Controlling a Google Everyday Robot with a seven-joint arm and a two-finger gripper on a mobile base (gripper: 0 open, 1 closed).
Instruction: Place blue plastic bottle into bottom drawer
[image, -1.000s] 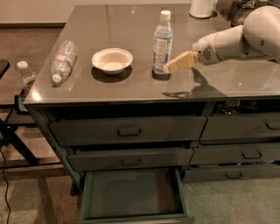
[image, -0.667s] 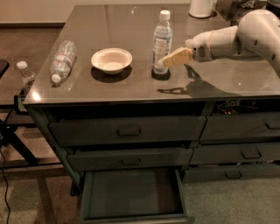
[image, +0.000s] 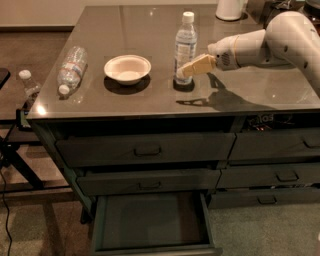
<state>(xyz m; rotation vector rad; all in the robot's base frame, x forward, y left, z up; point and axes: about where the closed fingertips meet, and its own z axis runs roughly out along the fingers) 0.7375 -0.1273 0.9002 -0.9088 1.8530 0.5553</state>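
Jaws beside upright blue plastic bottle (image: 185, 47), apparently touching it

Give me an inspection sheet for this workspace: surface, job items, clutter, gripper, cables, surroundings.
Surface: glossy grey table top above rows of drawers.
Job's things: blue plastic bottle upright, right of centre; bottom drawer pulled open, nothing seen inside.
Clutter: white bowl left of that bottle; ridged bottle lying near the left edge; white container at the far edge.
Gripper: gripper at the blue plastic bottle's lower right side; arm reaching in from the right.
Cables: thin dark cable on the floor, far left.
Surroundings: small capped bottle left of the table; upper drawers shut.
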